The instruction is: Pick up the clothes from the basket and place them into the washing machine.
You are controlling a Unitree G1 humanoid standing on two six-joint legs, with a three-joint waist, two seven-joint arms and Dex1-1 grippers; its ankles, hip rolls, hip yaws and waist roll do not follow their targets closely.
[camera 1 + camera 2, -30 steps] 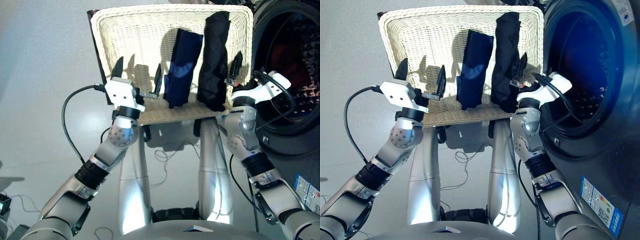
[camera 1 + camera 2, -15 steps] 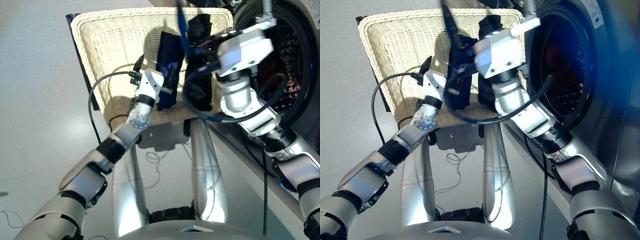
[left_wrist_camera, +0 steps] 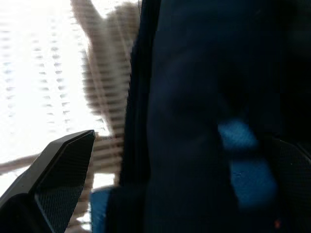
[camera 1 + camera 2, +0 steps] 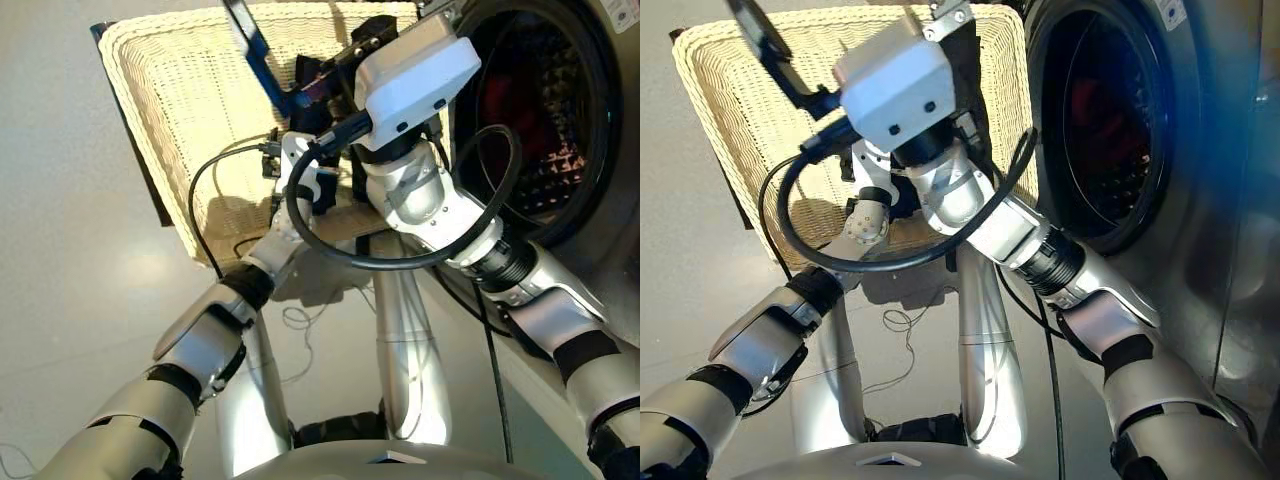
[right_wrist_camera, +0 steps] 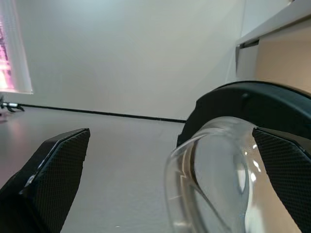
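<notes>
Left fingers (image 3: 58, 179) astride navy garment (image 3: 194, 121).

Your basket (image 4: 170, 120) sits ahead and to the left, with the washing machine (image 4: 590, 130) just to its right, drum opening (image 4: 530, 110) facing you. Two garments (image 4: 320, 75) lie in the basket's right half, side by side, nearest the machine. Your left end effector (image 4: 300, 175) reaches over them.

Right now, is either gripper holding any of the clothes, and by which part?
Nothing is held. The left gripper is open, its fingers either side of the navy garment in the basket. The right gripper is open and empty.
</notes>
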